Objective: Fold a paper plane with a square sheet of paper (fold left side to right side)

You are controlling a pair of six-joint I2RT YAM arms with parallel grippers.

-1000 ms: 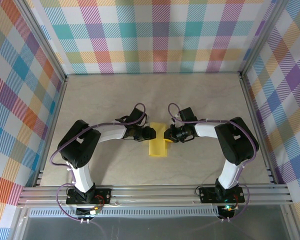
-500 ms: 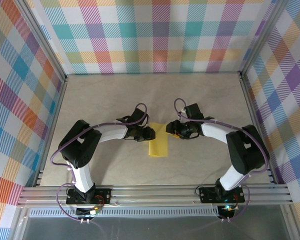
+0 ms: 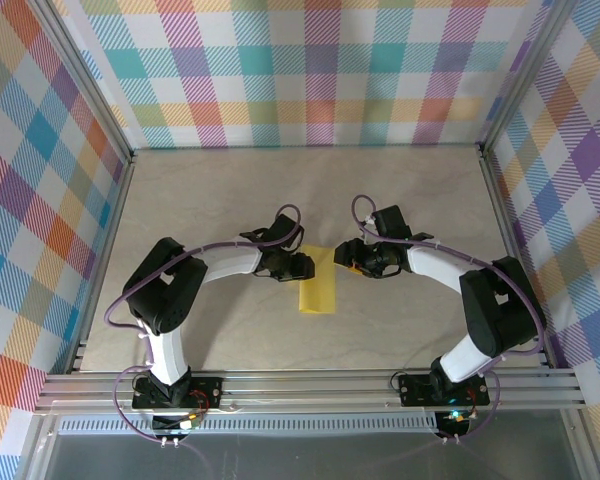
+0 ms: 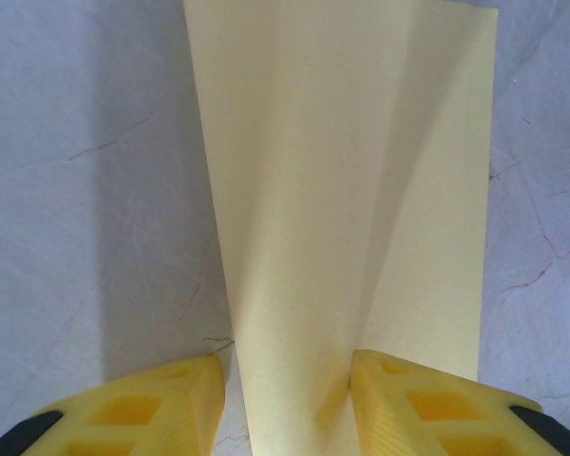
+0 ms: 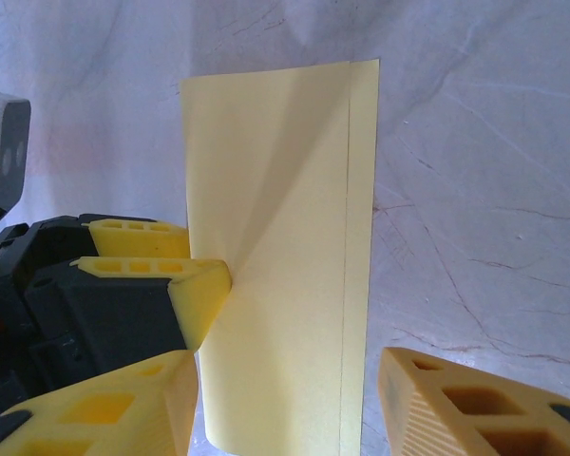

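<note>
One square sheet of paper (image 3: 317, 285), bright yellow and folded to a narrow upright strip, lies at the centre of the table (image 3: 210, 190), a little toward its near edge. In the right wrist view the top layer stops just short of the long edge facing the table's right side, leaving a thin band of the lower layer bare. The opposite edge is lifted, and soft shadows fan out from that point.

Two arms reach in from the table's near edge and meet over its centre. The left gripper (image 3: 302, 266) comes from the table's left half. Its two yellow fingers (image 4: 161, 408) stand partway apart and straddle the raised flap. One finger rests against the paper and a sliver of table shows beside the other, so a firm pinch cannot be made out.

The right gripper (image 3: 346, 264), from the table's right half, hangs with both yellow fingers (image 5: 475, 408) spread wide on either side of the strip's end, clear of the paper and holding nothing.

Three plaid walls (image 3: 320, 70) enclose the table.
</note>
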